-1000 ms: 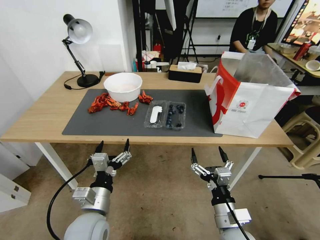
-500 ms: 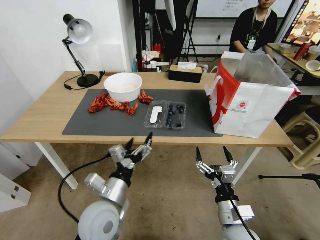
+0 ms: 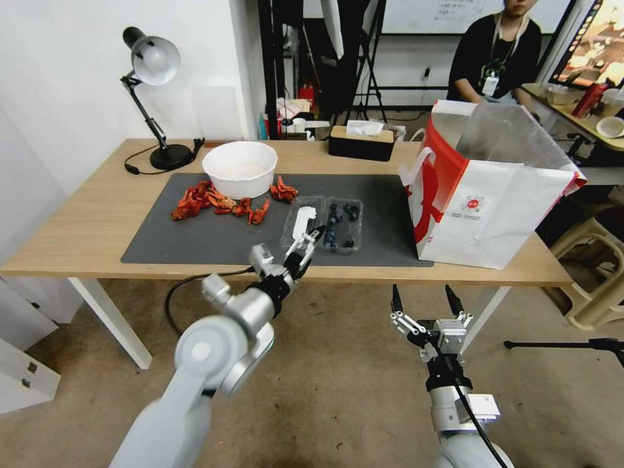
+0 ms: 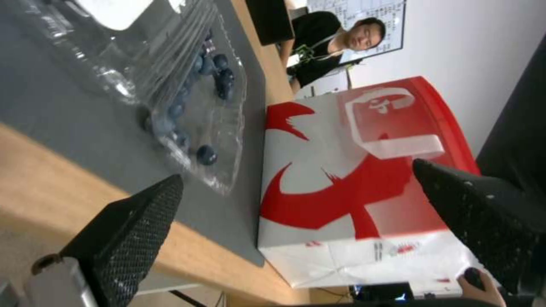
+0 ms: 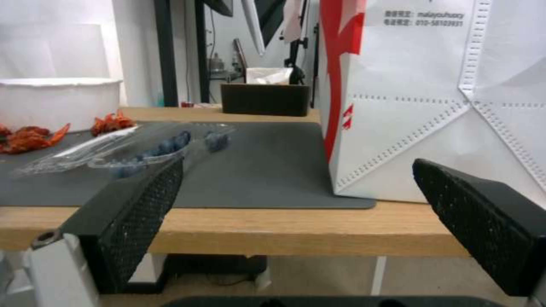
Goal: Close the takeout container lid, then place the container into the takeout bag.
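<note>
Your left gripper, jaws spread and empty, sits just short of the takeout container lying open on the tabletop, lid beside the berries; right gripper, jaws apart, hangs farther back.

Wooden table with white legs runs across the middle of the frame. Big gray mat covers most of its center. Straight on the wood: black desk lamp at upper left, dark tissue box along the back edge. The bag stands at right, partly on the mat, partly on wood.
</note>
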